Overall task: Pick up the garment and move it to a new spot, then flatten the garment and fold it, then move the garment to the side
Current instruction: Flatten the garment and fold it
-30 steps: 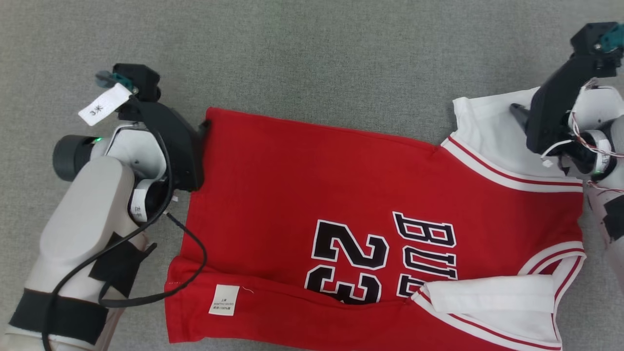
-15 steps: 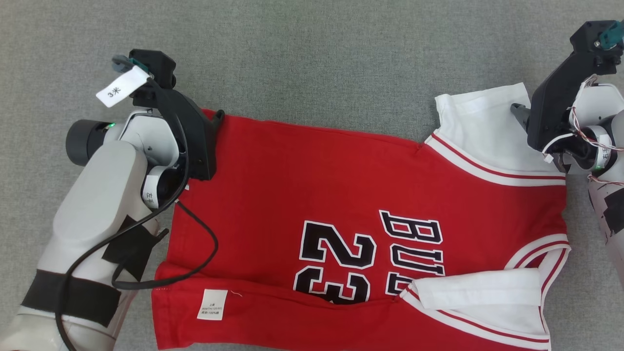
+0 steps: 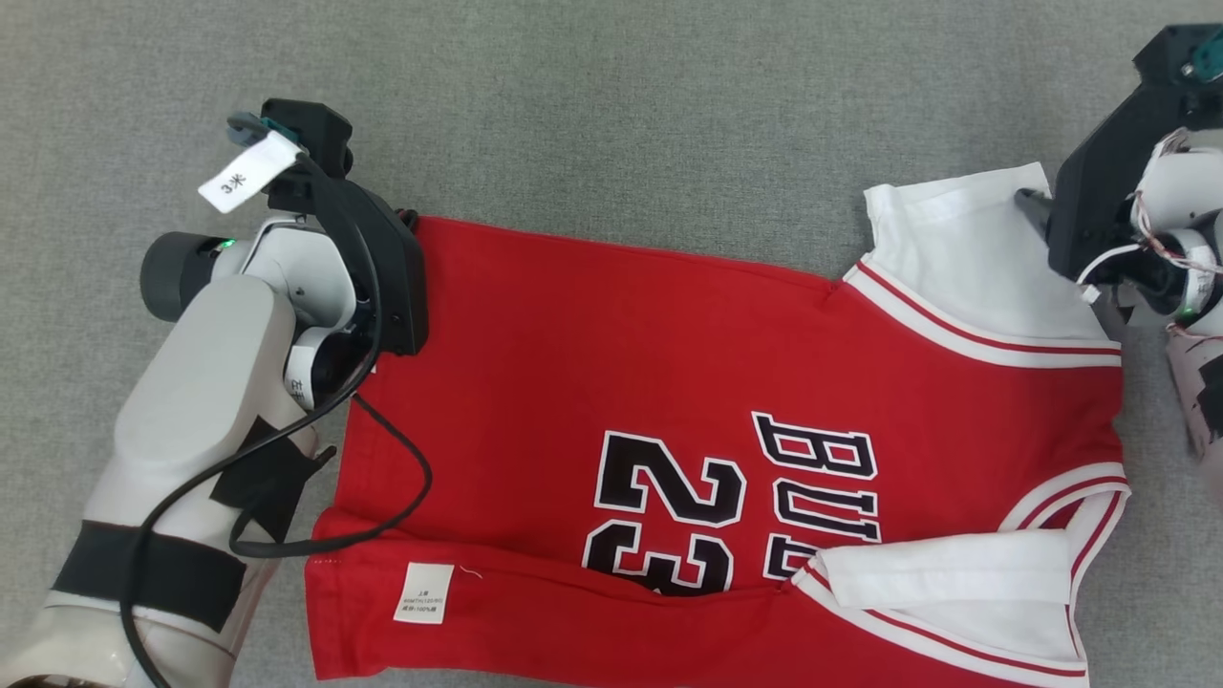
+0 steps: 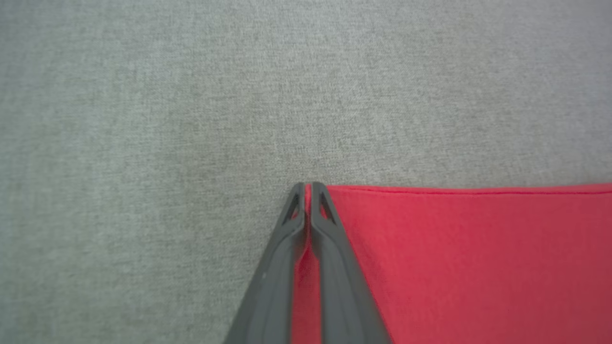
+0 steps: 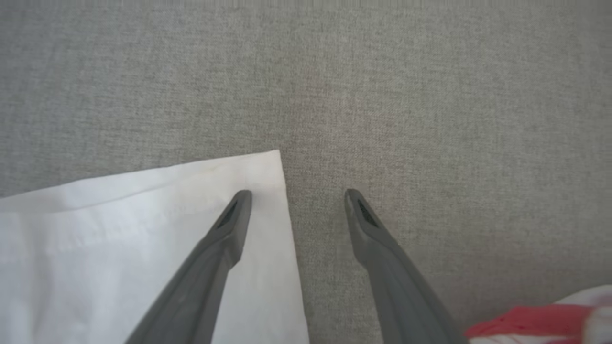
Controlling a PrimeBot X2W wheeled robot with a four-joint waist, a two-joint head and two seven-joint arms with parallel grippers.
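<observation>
The garment point(image 3: 669, 354) is a red jersey with white sleeves and black "23" lettering, lying spread on the grey surface. My left gripper point(image 3: 411, 222) is at its far left hem corner. In the left wrist view that gripper point(image 4: 308, 187) is shut, with red cloth point(image 4: 468, 258) pinched between the fingers point(image 4: 334, 248). My right gripper point(image 3: 1027, 203) stands over the corner of the far white sleeve point(image 3: 955, 239). The right wrist view shows it point(image 5: 296, 193) open, one finger point(image 5: 224, 234) above the white sleeve point(image 5: 143, 239), the other over bare surface.
The grey fabric surface point(image 3: 611, 105) stretches beyond the garment. A black cable point(image 3: 401, 478) from my left arm loops over the garment's near left part. A white care label point(image 3: 423, 592) sits on the folded-up near hem.
My left gripper has shut on the garment's far left hem corner. The right gripper has stayed open at the sleeve corner. The head view has shifted slightly.
</observation>
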